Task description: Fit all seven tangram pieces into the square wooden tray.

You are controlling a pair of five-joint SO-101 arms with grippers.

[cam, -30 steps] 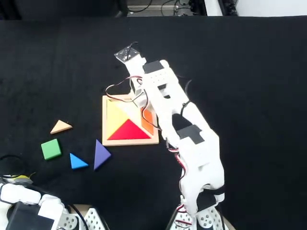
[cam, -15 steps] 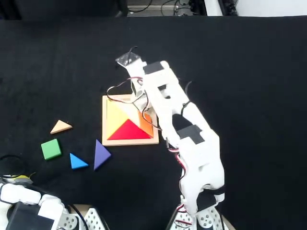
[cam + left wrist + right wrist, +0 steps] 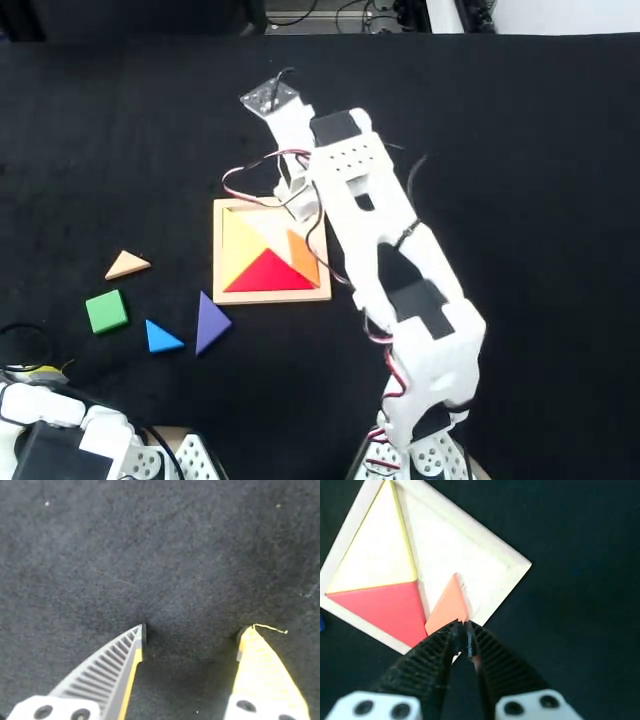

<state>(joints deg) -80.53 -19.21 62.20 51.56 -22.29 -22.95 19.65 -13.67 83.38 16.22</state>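
Right fingers (image 3: pixel 437 652) pinched together, empty, tips just short of orange piece (image 3: pixel 449 607) lying in tray (image 3: pixel 507 562), probably closed to nudge it flush. Left fingers (image 3: pixel 115 665) wide over worktop (image 3: pixel 150 555), parked.

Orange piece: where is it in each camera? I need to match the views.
High view: the orange piece lies in the wooden tray, on the side nearest the extended arm.
Right wrist view: the orange piece lies in the tray, just ahead of the right gripper.
Left wrist view: faces black cloth ahead of the left gripper.
Shared landmark: the red triangle touching the orange piece.
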